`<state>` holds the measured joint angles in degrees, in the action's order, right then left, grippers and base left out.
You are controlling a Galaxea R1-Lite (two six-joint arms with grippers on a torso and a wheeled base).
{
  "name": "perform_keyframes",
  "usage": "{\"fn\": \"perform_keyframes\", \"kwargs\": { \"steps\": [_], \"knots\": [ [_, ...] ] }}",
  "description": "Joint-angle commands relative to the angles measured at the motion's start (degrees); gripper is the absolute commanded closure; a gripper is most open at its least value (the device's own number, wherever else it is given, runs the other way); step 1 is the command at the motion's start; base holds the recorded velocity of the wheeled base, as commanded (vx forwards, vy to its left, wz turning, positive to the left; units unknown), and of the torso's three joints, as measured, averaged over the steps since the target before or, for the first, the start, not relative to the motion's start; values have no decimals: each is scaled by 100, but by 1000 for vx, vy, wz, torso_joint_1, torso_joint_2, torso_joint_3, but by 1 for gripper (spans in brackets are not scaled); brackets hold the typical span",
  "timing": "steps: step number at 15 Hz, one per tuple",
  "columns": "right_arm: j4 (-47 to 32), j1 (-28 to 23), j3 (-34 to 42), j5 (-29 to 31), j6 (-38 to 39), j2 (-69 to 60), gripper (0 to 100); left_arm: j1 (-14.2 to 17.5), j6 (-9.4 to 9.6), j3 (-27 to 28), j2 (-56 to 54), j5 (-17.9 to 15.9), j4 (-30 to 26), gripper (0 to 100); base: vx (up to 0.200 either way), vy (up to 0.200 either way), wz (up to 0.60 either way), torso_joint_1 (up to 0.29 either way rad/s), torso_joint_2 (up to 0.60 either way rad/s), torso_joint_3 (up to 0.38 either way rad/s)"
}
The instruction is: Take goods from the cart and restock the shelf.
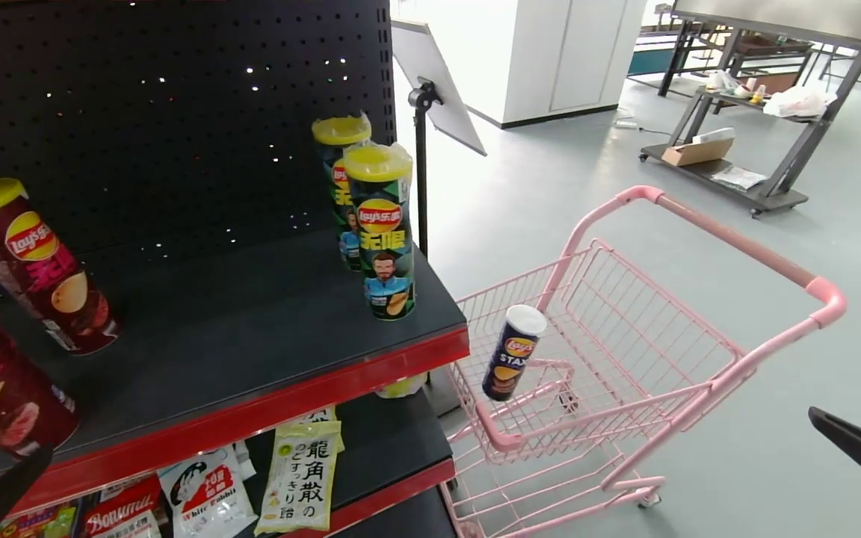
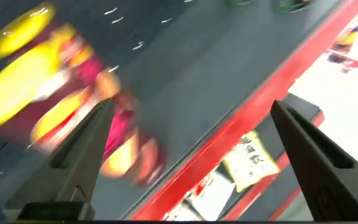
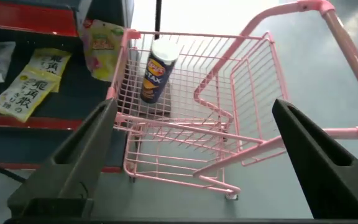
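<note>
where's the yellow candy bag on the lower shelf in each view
head view: yellow candy bag low, left of centre, under the red shelf edge.
left wrist view: the bag just beneath that edge.
right wrist view: the bag on the dark shelf beside the pink cart.
shared landmark: the red shelf edge.

Left gripper [image 2: 192, 104] open, jaws wide apart. Blurred red chip cans [image 2: 67, 81] with yellow lids stand on the dark shelf board [image 2: 185, 56], right against one finger [image 2: 79, 155] and partly hidden behind it. The board's red edge strip [image 2: 241, 124] runs diagonally between the fingers. A yellow packet [image 2: 248, 158] lies on a lower level, beside the other finger [image 2: 316, 162].
</note>
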<state>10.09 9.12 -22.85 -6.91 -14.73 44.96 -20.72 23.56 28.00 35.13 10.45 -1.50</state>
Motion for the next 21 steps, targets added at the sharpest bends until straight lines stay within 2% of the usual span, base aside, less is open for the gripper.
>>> {"fn": "perform_keyframes", "kwargs": {
  "steps": [1,5,9,12,16,21],
  "knots": [
    [1,2,8,-3,-4,30,0,-2,-1,-5,2,10,1,0,0,0,0,0,0,0],
    [-16,-7,52,58,-39,13,0,-2,-1,-5,2,10,1,0,0,0,0,0,0,0],
    [-7,2,105,173,-57,-13,0,-11,-1,-5,-15,-8,1,0,0,0,0,-121,311,182],
    [1,-7,105,173,-57,-13,0,-19,-1,-40,-103,-8,1,0,0,0,0,-141,373,233],
    [1,2,105,173,-65,-13,0,-19,-1,-102,-279,-333,-8,0,0,0,0,-150,424,271],
    [1,-7,158,181,-65,-5,0,-19,-10,-137,-367,-333,-8,0,0,0,0,-176,543,363]
  ]
}}
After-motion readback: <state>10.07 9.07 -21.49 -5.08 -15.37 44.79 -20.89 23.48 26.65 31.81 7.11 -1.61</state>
